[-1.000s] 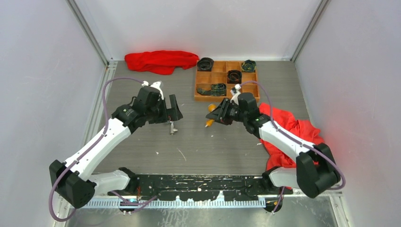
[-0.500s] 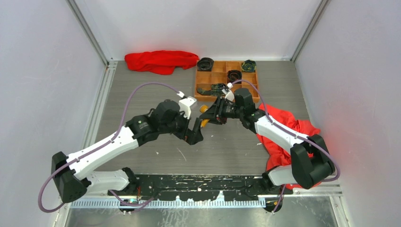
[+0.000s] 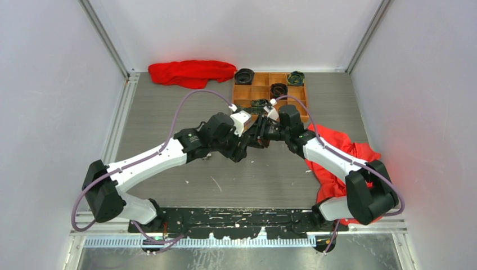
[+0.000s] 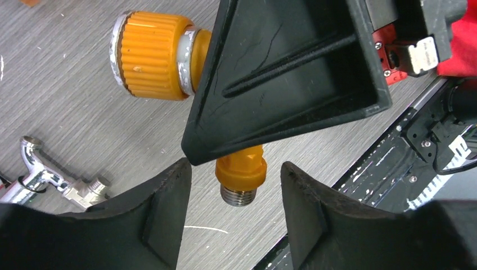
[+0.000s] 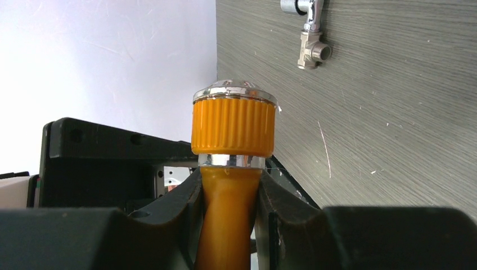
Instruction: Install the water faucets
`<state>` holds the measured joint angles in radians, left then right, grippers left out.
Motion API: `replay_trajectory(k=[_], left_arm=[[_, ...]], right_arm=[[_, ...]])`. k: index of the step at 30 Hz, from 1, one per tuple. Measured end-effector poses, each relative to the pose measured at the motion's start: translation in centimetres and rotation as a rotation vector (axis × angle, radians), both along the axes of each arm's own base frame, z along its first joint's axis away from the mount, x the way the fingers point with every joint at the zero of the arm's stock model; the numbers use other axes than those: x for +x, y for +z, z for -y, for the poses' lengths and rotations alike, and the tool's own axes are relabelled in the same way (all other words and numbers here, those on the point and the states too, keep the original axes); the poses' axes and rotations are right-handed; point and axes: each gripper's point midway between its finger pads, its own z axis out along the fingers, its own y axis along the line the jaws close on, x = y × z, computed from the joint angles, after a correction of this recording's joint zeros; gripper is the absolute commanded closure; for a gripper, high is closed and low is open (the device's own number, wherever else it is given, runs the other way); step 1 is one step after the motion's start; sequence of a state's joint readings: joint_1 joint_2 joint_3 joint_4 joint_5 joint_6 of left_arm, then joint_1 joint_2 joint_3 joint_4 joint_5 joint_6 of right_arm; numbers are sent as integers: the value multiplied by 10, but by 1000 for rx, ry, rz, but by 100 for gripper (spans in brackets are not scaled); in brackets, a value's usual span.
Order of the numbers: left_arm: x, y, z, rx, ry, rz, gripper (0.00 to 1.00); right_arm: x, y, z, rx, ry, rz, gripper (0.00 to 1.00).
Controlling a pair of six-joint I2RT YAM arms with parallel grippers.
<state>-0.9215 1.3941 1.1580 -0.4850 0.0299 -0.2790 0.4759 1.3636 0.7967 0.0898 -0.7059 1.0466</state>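
Mid-air handover above tabletop. Risk: left jaws have only the short threaded stub of orange faucet to bite. An off-centre pinch, or right jaws letting go early, could twist it loose and drop it. Left jaw tip sits just beside right jaw, so a clash is possible if it squeezes askew. Right jaws clamped on faucet's neck below ribbed knob. Left jaws apart, stub between them, untouched. Silver faucet lies on tabletop nearby.

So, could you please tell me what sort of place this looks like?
Probably a lab robot workcell: plain white walls box in a grey table, the left arm and right arm are mounted at its near edge, and a wooden divided tray holds dark parts.
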Motion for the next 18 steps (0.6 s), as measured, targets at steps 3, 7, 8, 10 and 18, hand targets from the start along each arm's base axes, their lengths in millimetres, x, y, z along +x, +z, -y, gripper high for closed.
replay_trajectory(k=[3, 7, 8, 10, 18], left_arm=[[2, -1, 2, 1, 3, 3, 63], [5, 1, 4, -9, 12, 12, 94], [5, 1, 4, -10, 12, 14, 100], [6, 2, 3, -9, 19, 18, 100], [-3, 4, -9, 9, -6, -29, 100]], right_arm=[[-1, 0, 0, 3, 2, -3, 95], [0, 2, -1, 9, 3, 1, 87], [0, 2, -1, 10, 3, 2, 79], [0, 2, -1, 10, 3, 2, 53], [-5, 22, 10, 27, 40, 111, 13]])
